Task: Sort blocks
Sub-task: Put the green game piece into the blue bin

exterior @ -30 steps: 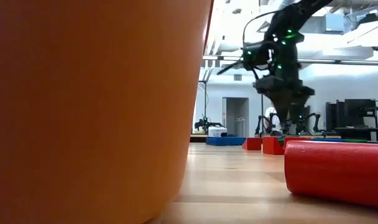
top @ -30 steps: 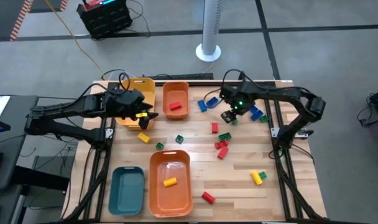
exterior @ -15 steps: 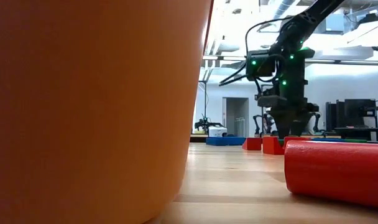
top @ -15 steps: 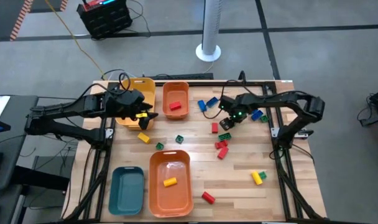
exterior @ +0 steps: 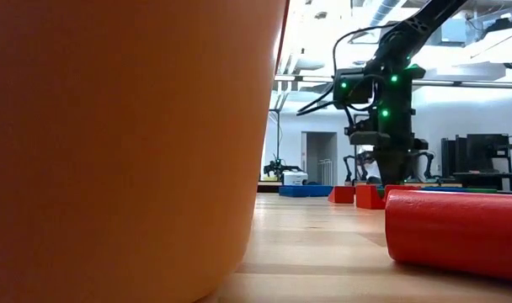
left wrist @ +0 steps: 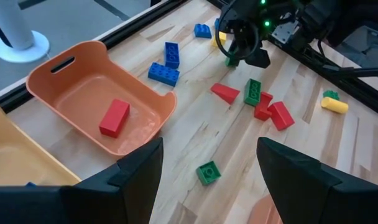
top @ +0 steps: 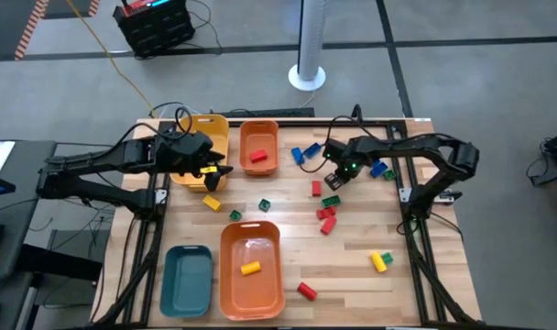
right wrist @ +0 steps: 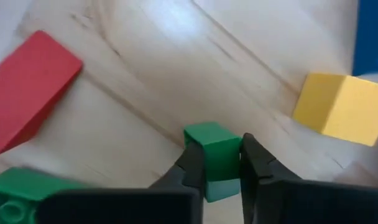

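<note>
Blocks lie scattered over my wooden table (top: pixel 416 275). Nearest the front edge, one red block (top: pixel 306 291) sits just beside the large orange bin (top: pixel 251 268), which holds a single yellow block (top: pixel 250 268); the teal bin (top: pixel 187 278) stands to that bin's left. Over toward my right side, a yellow and green pair (top: pixel 380 260) rests well apart from the rest.

Mid-table there is a cluster of red blocks (top: pixel 326 218) with a green brick (top: pixel 331 201) touching it, a lone red wedge (top: pixel 316 189) a little beyond, two small green blocks (top: pixel 264 204) and a yellow one (top: pixel 211 203) nearer my left arm.

My right gripper (right wrist: pixel 218 163) is down at the table just beyond that cluster, its two fingers (right wrist: pixel 192 163) pressed against both sides of a small green block (right wrist: pixel 212 148); the block is clamped between them. A yellow block (right wrist: pixel 336 117) and a red wedge lie near it on the wood.

My left gripper (top: pixel 216 172) hangs at the near corner of the yellow bin (top: pixel 205 128), fingers (left wrist: pixel 139 171) spread wide with nothing between them.

Farther back, the small orange bin (top: pixel 258 145) holds one red block (top: pixel 257 157), and blue blocks (top: pixel 306 150) lie beside it near the far edge.
</note>
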